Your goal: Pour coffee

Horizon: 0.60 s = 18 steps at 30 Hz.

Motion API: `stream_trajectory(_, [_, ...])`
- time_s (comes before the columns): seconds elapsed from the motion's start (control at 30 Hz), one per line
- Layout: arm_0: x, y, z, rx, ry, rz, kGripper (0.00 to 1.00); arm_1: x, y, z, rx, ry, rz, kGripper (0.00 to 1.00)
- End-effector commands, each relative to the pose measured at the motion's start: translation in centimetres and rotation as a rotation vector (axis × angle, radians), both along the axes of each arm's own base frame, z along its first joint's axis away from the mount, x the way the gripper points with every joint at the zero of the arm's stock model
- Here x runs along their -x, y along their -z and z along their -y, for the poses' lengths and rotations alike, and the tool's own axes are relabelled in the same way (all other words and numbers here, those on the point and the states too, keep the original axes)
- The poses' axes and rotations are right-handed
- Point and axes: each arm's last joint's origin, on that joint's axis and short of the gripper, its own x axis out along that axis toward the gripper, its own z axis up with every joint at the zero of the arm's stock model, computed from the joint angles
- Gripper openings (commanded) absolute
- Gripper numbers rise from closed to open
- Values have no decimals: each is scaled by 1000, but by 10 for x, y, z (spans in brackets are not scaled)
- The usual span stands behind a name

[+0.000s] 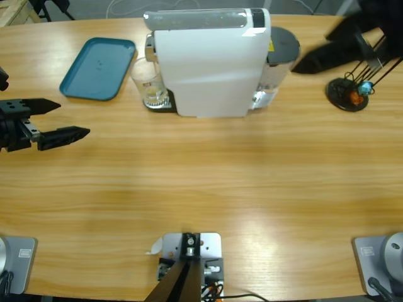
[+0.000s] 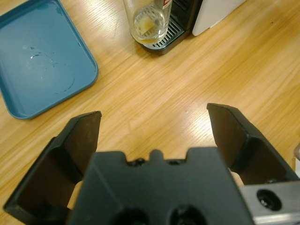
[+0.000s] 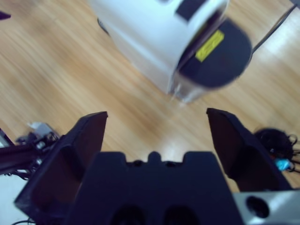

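Observation:
A small clear glass point(image 2: 148, 19) stands on the black drip grate point(image 2: 169, 35) of the white coffee machine point(image 1: 208, 63). A shallow amber layer of coffee point(image 2: 144, 28) lies in its bottom. In the high view the glass point(image 1: 150, 85) is at the machine's left side. My left gripper point(image 1: 60, 119) hovers at the table's left edge, open and holding nothing, with its jaws pointing right; the glass lies well ahead of it point(image 2: 154, 126). My right gripper point(image 3: 157, 136) is open and holds nothing, raised over the table to the right of the machine's dark tank lid point(image 3: 215, 56). In the high view it point(image 1: 303, 64) shows as a dark shape at upper right.
A teal tray point(image 1: 99, 68) with a few water drops lies left of the machine, and it point(image 2: 40, 61) also shows in the left wrist view. A black capsule stand point(image 1: 347, 93) with orange and blue capsules sits at the far right.

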Motion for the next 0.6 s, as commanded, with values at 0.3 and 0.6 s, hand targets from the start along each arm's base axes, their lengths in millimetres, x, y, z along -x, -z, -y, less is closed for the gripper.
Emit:
stream_trajectory(0.3, [7,13,0,42,44,-34,1000,93,93,63,-132,-72,85,1000])
stream_trajectory(0.6, [8,12,-1,46,48,-23,1000,101,104,71,-167,-57,133,1000])
